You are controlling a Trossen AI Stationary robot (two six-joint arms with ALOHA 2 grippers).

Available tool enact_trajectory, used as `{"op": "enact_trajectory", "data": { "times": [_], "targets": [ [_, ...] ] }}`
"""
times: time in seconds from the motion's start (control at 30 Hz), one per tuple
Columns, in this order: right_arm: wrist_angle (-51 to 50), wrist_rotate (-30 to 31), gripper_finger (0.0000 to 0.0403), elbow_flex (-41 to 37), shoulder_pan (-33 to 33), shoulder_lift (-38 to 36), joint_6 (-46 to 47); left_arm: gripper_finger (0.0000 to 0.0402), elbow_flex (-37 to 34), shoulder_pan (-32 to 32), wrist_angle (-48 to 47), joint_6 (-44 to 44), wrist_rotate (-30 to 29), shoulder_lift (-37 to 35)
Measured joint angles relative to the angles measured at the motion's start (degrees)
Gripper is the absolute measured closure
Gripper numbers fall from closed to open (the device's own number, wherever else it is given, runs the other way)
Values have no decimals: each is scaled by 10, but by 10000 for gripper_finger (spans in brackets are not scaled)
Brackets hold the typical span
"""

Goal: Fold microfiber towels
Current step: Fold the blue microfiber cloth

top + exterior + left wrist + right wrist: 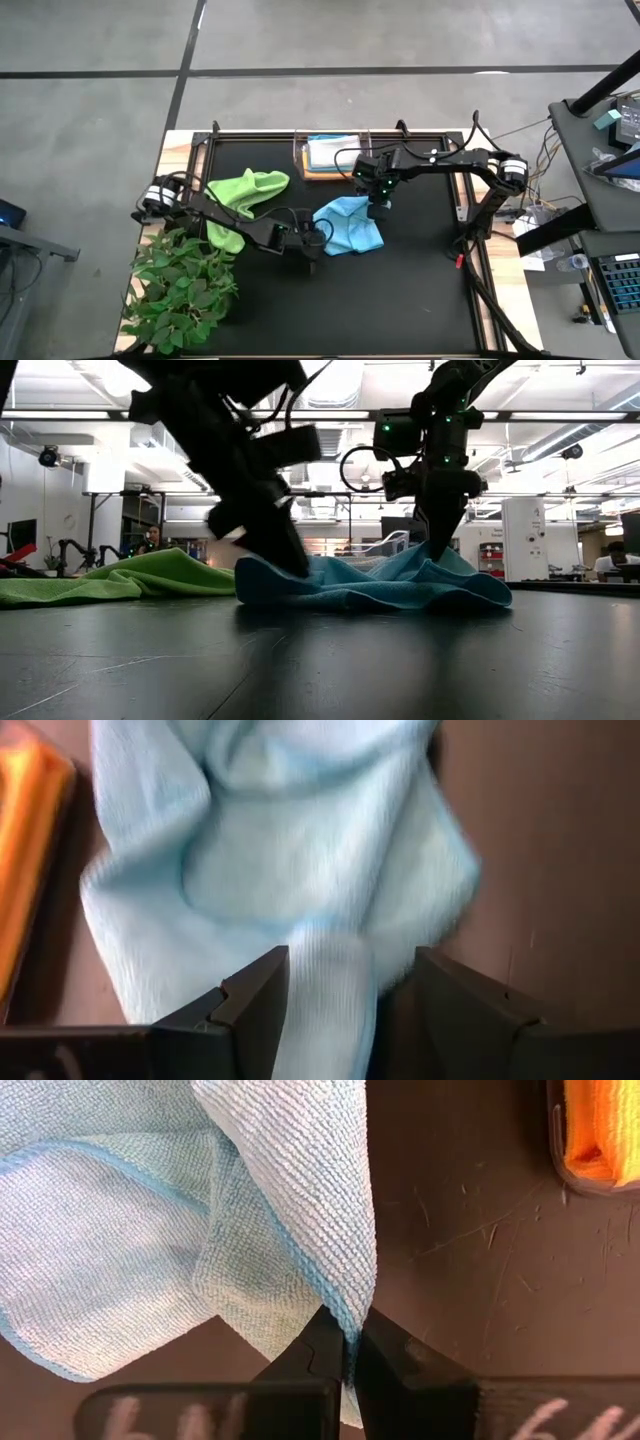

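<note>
A light blue towel (350, 225) lies crumpled at the middle of the black table. My right gripper (380, 208) is shut on its far right part, and the cloth rises to a peak (425, 557) there. At the towel's near left edge, my left gripper (318, 240) slants down and is open, with a ridge of the towel (330, 1005) between its fingers. A lime green towel (245, 195) lies bunched on the table to the left. No gripper touches it. My left gripper has a ridge of the blue towel at its near left edge (325, 970) between its open fingers, coming slanting down from the table's left. I cannot tell whether the fingers touch the cloth. My right gripper pinches a folded edge of the towel (350, 1320) between its two fingertips, pointing steeply down from above. The cloth there is drawn up into a small peak, while the rest of the towel lies slack on the table.
A clear bin (330, 158) with folded cloths, one of them orange (600, 1130), stands at the table's far edge just behind my right gripper. A leafy green plant (180, 285) fills the near left corner. Bare black tabletop (400, 300) lies to the near right.
</note>
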Motion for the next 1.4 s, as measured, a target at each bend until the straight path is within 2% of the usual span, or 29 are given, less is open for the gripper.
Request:
{"op": "enact_trajectory", "data": {
  "times": [0.4, 0.53, 0.7, 0.73, 0.8, 1.07, 1.2, 1.33, 1.4],
  "targets": [
    [2, 0, 394, 0, 0, 0, -2, 210, -10, 5, 10, 25, -19, 17],
    [3, 0, 394, 0, 0, 0, -1, 261, -5, 5, 14, 28, -21, 18],
    [4, 0, 394, 0, 0, 0, 0, 371, -5, 8, 12, 27, -29, 18],
    [4, 0, 394, 0, 0, 0, 0, 386, -5, 9, 13, 26, -32, 17],
    [3, 0, 394, 0, 0, 0, 0, 391, -5, 10, 12, 26, -34, 7],
    [-101, 2, 394, 26, 0, -33, 16, 400, -7, 9, -40, 44, -34, -101],
    [-167, 40, 394, 43, 9, -86, 40, 401, -9, 9, -41, 51, -34, -179],
    [-222, 53, 394, 78, 23, -155, 56, 401, -8, 7, -31, 70, -35, -245],
    [-242, 79, 394, 103, 29, -185, 65, 401, -8, 8, -24, 98, -56, -275]
  ]
}}
